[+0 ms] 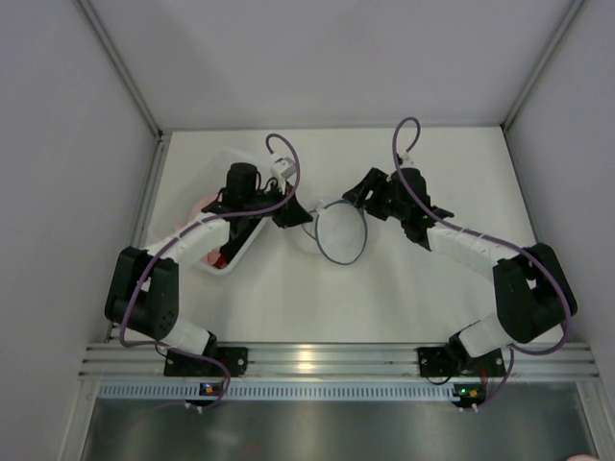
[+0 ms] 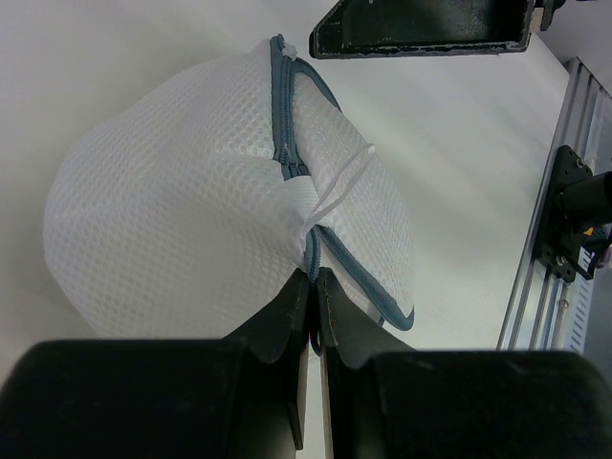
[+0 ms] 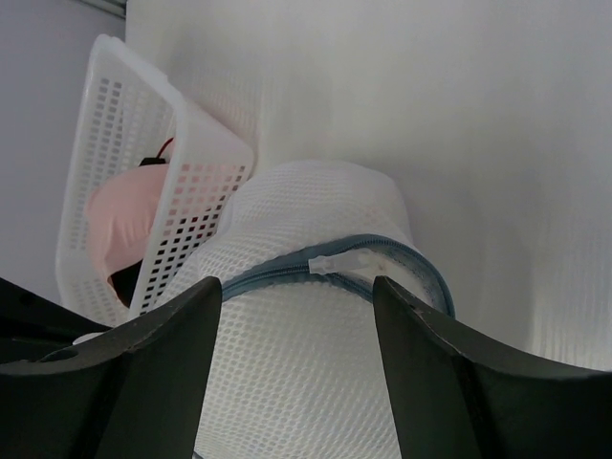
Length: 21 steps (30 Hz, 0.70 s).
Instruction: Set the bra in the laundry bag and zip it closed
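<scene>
Left gripper (image 2: 314, 279) (image 1: 296, 213): fingers (image 2: 277, 325) pressed together on the teal zip tape at the rim of the laundry bag (image 2: 191, 220) — no gap shows between them.

Bin (image 1: 227, 154) (image 3: 105, 143): white perforated plastic, standing on the table (image 1: 404, 279) by the left edge, toward the far left corner. The left arm crosses above it. It holds a pink cloth (image 3: 124, 210) (image 1: 199, 206); a dark item (image 3: 124, 282) shows through its wall.

Laundry bag (image 1: 338, 230) (image 3: 316, 382): lies mid-table, between the two grippers, closer to the far edge than to the near one. The mesh is domed. From the left wrist, the zip runs joined from its far end to the slider (image 2: 295, 172), which carries a white pull; nearer the fingers the tape parts into two edges.

Bra: cannot be made out through the white mesh from any view.

Right gripper (image 3: 298, 287) (image 1: 354, 195): fingers part open, one on each side of the bag's zip rim and just above it. Whether they touch the mesh cannot be told.
</scene>
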Each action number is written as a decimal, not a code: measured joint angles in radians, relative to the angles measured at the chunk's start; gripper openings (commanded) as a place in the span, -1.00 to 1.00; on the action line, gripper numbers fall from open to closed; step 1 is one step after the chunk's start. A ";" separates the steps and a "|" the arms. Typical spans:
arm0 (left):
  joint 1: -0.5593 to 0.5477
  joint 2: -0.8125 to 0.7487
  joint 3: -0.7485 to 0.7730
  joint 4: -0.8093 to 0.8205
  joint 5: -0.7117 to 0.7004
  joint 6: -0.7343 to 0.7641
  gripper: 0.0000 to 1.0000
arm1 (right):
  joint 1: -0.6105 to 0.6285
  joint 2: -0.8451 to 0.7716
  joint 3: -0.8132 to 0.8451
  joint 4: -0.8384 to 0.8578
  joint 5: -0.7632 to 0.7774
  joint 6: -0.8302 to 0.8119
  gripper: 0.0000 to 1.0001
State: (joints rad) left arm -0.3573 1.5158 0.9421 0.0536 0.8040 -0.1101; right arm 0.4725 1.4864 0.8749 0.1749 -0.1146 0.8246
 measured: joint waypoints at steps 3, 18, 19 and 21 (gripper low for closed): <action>0.000 0.000 0.000 0.000 0.000 0.000 -0.78 | -0.002 0.002 0.000 0.001 0.000 0.011 0.33; 0.000 0.000 0.000 0.000 0.000 0.000 -0.78 | -0.004 0.047 0.000 0.035 0.008 0.068 0.33; 0.000 0.000 0.000 0.000 0.000 0.000 -0.78 | -0.004 0.047 0.000 0.045 0.008 0.073 0.32; 0.000 0.000 0.000 0.000 0.000 0.000 -0.78 | -0.005 0.047 0.000 0.065 0.008 0.087 0.31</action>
State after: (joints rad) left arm -0.3573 1.5158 0.9421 0.0536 0.8040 -0.1104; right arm 0.4679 1.5330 0.8749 0.2401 -0.1062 0.9115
